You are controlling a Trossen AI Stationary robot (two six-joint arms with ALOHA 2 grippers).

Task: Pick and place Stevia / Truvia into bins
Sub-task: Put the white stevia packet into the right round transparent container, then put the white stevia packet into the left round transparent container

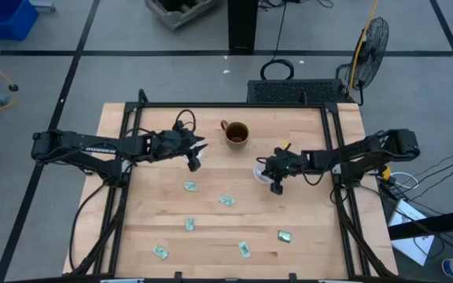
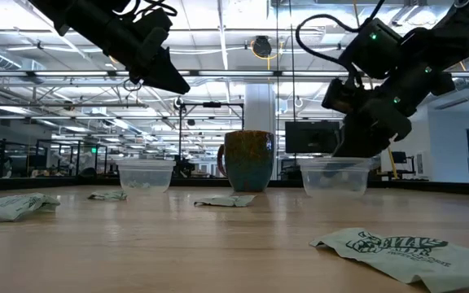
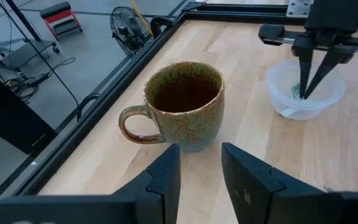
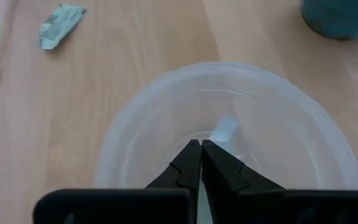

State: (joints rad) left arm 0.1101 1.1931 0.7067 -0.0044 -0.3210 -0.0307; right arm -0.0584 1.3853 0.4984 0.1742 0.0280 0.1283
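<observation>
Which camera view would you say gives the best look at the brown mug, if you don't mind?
The left wrist view: the brown mug stands large in the frame, with handle, rim and dark inside all clear. The high view shows it small from above. The low view gives only its side. The right wrist view catches just an edge.

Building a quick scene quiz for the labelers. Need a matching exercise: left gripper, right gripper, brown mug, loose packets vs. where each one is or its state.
Things:
1. left gripper
2. right gripper
3. brown mug
4. loose packets

Places or states:
A. lying scattered on the front half of the table
B. fingers apart, above the table beside the mug
C. fingers together, tips down inside a clear cup
D. upright near the back edge, between the two arms

Pairs: 1-B, 2-C, 3-D, 4-A
</observation>
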